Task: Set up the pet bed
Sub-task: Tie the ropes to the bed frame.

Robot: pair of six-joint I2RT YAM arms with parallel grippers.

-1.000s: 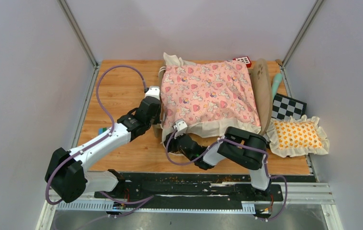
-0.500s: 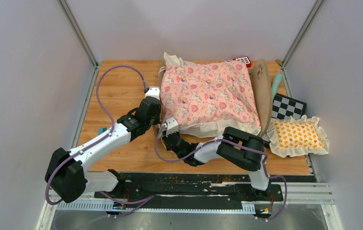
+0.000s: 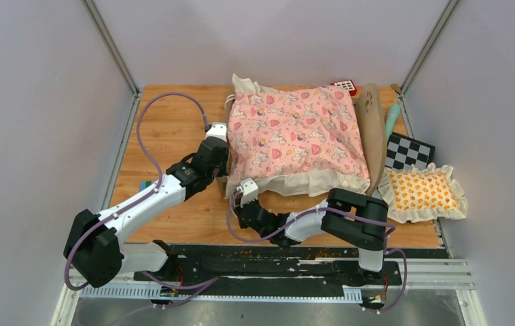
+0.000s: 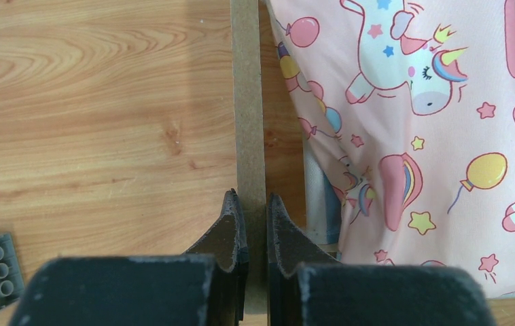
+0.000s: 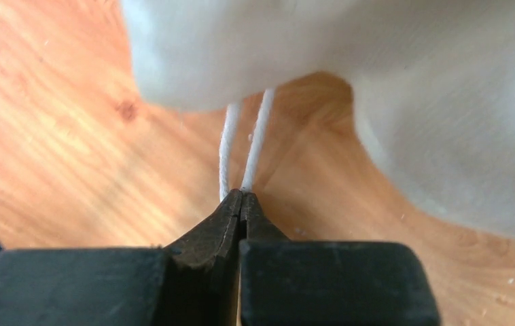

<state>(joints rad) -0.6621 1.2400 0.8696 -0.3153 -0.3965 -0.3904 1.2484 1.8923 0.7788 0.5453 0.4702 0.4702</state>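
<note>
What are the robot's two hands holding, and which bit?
The left gripper holds the bed frame by its thin side board. The right gripper pinches a white string under the cream fabric.

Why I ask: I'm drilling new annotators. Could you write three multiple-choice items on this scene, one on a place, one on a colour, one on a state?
1. Where does the orange-patterned pillow lie?
A. On top of the quilt
B. To the right of the pet bed
C. Between the two arm bases

2. What colour is the cord at the tips of the right gripper?
A. White
B. Red
C. Black

3. What state is the left gripper in?
A. Wide open over bare wood
B. Shut on the pet bed's thin side board
C. Shut on the pillow

Answers:
1 B: the top view shows it beyond the bed's right side.
2 A: the right wrist view shows two white strands pinched in the closed tips.
3 B: the left wrist view shows both fingers pressed against the board.
</note>
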